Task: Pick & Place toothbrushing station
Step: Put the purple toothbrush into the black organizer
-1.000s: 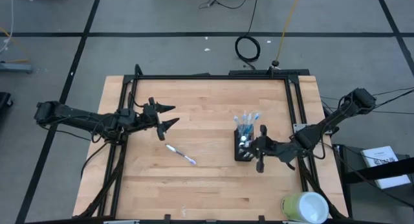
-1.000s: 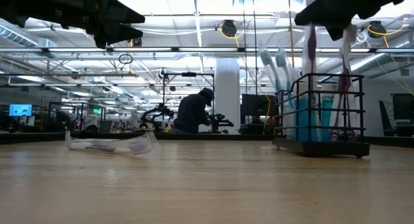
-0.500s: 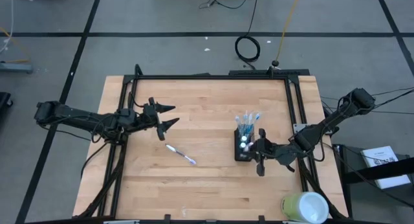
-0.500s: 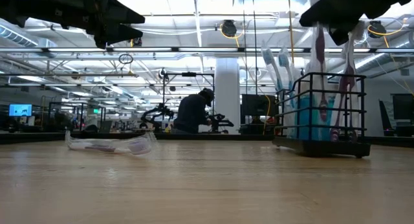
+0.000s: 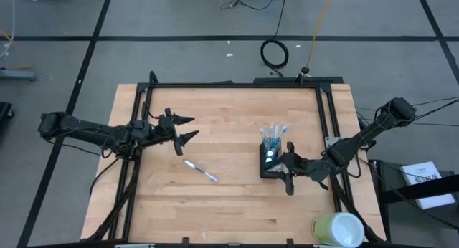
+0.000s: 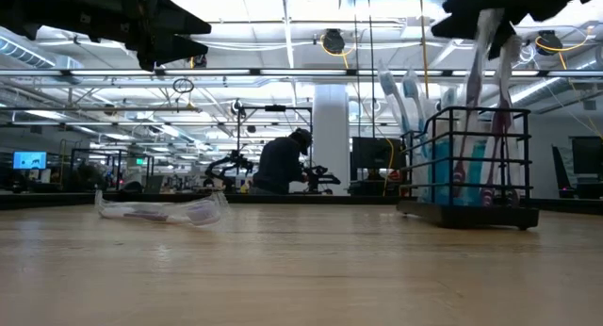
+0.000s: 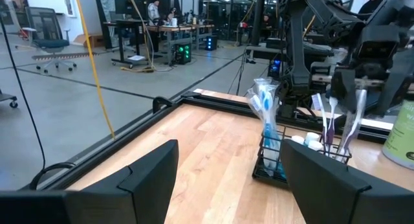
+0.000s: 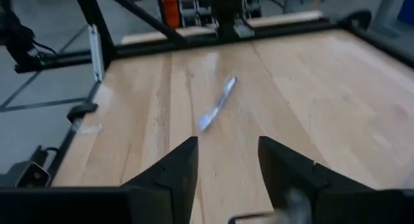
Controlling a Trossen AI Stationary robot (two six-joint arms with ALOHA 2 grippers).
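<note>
The black wire-mesh holder (image 5: pixel 270 160) stands on the table right of centre, with several blue-and-white toothbrushes (image 5: pixel 272 135) upright in it. A purple-handled toothbrush (image 6: pixel 473 100) leans in its near compartment. My right gripper (image 5: pixel 285 165) hovers open just over that brush's head. One more toothbrush (image 5: pixel 201 170) lies flat on the wood left of centre. My left gripper (image 5: pixel 195 127) waits open above the table's left part, pointing level toward the holder (image 7: pixel 278 153). My right gripper (image 6: pixel 490 10) stands open around the top of the leaning toothbrush (image 6: pixel 482 34). Its foot rests in the holder. Whether a finger still touches the brush's head I cannot tell.
A yellow-green and white cylinder (image 5: pixel 337 229) stands at the near right corner. Black frame rails (image 5: pixel 229 84) run along the table's far, left and right sides. Bare wood lies between the loose toothbrush (image 8: pixel 217 107) and the holder. A person (image 6: pixel 283 161) sits far behind the table.
My right gripper has opened over the holder without moving away. The purple-handled toothbrush it held upright has tipped and now leans in its compartment.
</note>
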